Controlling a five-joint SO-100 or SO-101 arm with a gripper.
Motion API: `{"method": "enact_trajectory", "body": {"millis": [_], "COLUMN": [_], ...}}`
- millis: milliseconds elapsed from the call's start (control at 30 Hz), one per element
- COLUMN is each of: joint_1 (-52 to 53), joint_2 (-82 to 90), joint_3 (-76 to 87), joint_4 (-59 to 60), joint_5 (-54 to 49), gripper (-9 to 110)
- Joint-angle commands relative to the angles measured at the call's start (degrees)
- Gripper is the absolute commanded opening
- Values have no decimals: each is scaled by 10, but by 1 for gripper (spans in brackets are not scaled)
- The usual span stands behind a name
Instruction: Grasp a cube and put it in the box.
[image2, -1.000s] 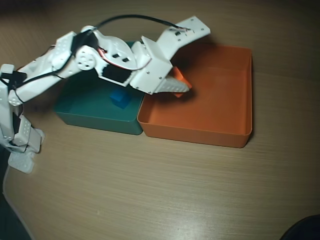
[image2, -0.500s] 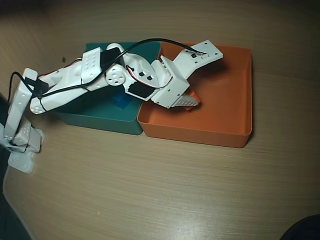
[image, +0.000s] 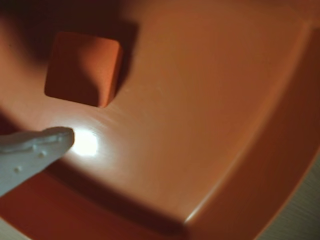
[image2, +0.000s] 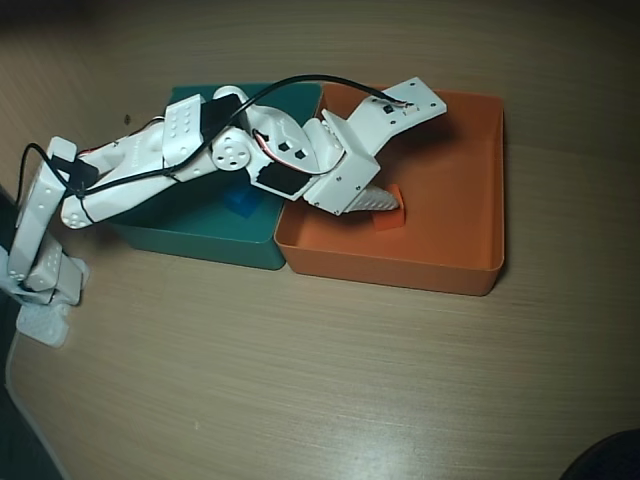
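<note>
Cubes: one orange cube (image: 82, 67) resting on the floor of the one orange box (image2: 450, 230), one blue cube (image2: 240, 205) in the green tray (image2: 190, 235). My gripper (image2: 385, 205) appears released, empty.

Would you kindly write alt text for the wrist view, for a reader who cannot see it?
A small orange cube rests on the floor of an orange box, free of the robot's white fingers, one of which enters from the left beside a bright glare spot. The box's wall curves along the right.
</note>
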Motion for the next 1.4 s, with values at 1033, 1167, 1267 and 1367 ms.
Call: {"method": "enact_trajectory", "body": {"millis": [1033,1167,1267,1367], "joint_1": [-2,-2,-2,-2], "joint_2": [29,29,29,29], "joint_3": [-47,-47,-47,-47], "joint_4": [-6,-6,-6,-6], "joint_5": [4,4,4,4], "gripper": [8,-4,-7,-5]}}
